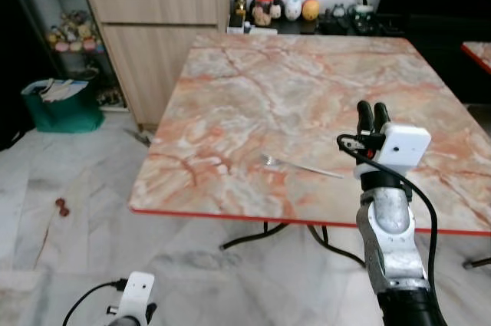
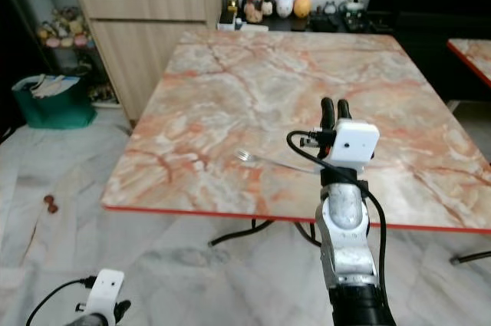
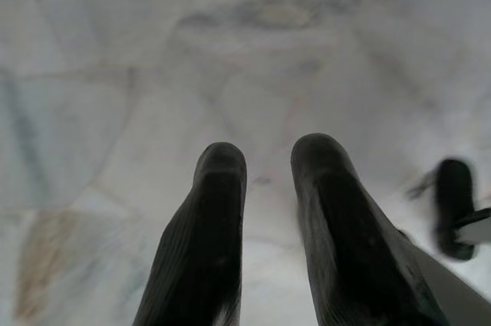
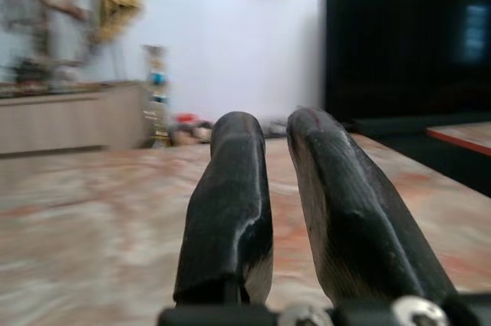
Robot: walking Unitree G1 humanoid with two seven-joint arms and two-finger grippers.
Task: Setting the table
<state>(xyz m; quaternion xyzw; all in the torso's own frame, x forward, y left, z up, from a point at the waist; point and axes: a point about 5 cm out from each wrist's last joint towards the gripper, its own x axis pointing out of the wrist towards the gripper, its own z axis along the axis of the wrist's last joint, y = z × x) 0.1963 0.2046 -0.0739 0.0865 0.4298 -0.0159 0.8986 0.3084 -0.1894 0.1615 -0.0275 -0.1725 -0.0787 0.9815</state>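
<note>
From the left eye view we see a square table with a pink and orange marbled top and a red edge, and on it a single silver fork lying flat near the front edge, its tines toward our left. Our right gripper is raised over the table's front right part, just right of the fork's handle end and apart from it, its two black fingers pointing up and away, close together with only a thin gap and nothing between them. Beyond the table stand a wooden cabinet and a row of small figurines; a green bag sits on the pale marble floor to the left. Our left arm hangs low at the bottom left, over the floor. The right eye view gives the same scene, the fork just left of the raised arm. In the left wrist view, the left gripper points down at the floor tiles, fingers slightly parted, holding nothing. In the right wrist view, the right gripper's fingers stand nearly closed and empty above the tabletop, with a dark screen on the wall ahead.
</note>
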